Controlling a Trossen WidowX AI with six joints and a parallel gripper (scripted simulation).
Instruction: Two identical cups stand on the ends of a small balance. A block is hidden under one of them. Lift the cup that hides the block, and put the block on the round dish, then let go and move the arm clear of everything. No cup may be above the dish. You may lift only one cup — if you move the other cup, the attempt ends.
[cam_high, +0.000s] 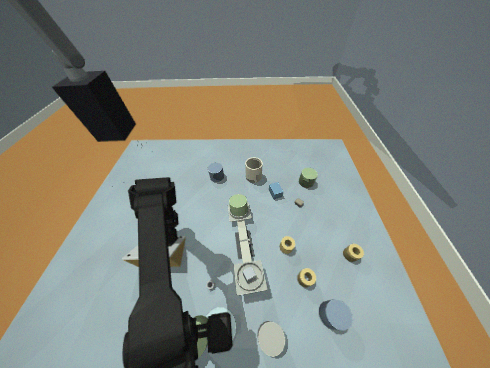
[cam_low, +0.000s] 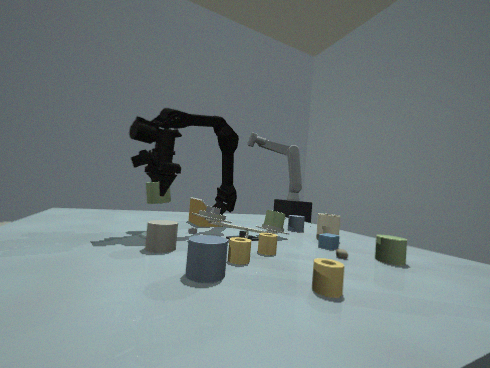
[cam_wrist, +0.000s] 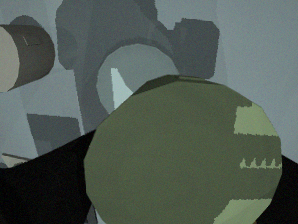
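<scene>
My gripper (cam_high: 201, 331) (cam_low: 159, 191) (cam_wrist: 176, 136) is shut on a green cup (cam_high: 200, 345) (cam_low: 151, 193) (cam_wrist: 175, 145), held high above the table. The pale round dish (cam_high: 219, 310) (cam_wrist: 137, 62) lies below, in the arm's shadow and partly hidden by the gripper and cup; I cannot tell whether the cup is directly over it. A light grey block (cam_high: 249, 274) sits uncovered on the near pan of the balance (cam_high: 245, 246) (cam_low: 250, 229). The other green cup (cam_high: 238, 205) (cam_low: 274, 220) stands on the far, lower pan.
A beige cylinder (cam_high: 271, 340) (cam_low: 161, 237) (cam_wrist: 35, 55) and a blue cylinder (cam_high: 337, 315) (cam_low: 206, 258) stand near the dish's side of the table. Yellow rings (cam_high: 307, 277) (cam_low: 328, 278) lie right of the balance. An orange wedge (cam_high: 178, 254) and small nut (cam_high: 210, 285) are left. A mug (cam_high: 253, 170) stands behind.
</scene>
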